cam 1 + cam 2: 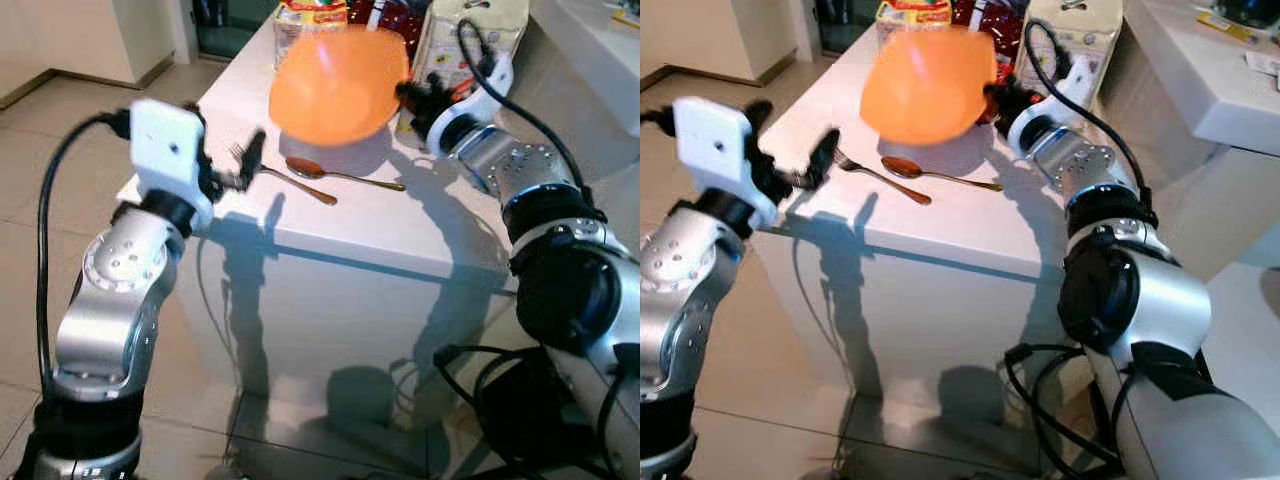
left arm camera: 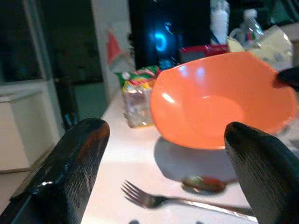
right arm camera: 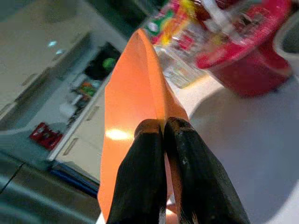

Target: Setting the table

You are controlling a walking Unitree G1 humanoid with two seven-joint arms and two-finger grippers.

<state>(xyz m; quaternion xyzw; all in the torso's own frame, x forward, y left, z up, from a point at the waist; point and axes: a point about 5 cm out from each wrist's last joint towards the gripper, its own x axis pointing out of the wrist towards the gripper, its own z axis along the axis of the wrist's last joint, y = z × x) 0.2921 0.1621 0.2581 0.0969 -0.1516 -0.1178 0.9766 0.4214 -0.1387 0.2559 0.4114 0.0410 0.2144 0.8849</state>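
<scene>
Right gripper pinches orange plastic bowl rim, tilted above white table; spread-fingered left gripper nearer metal fork.

One orange bowl, one fork, one spoon, and perhaps three packages behind.

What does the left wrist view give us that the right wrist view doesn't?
Left wrist view: the metal fork and the spoon lying on the white table, seen between the left gripper's two spread black fingers, plus the orange plastic bowl's whole inside.

Right wrist view: the right gripper pinching the bowl's rim, fingers shut on it, and a red tub behind.

Both: the orange bowl held tilted above the white table, and the packaged snacks beyond it.
</scene>
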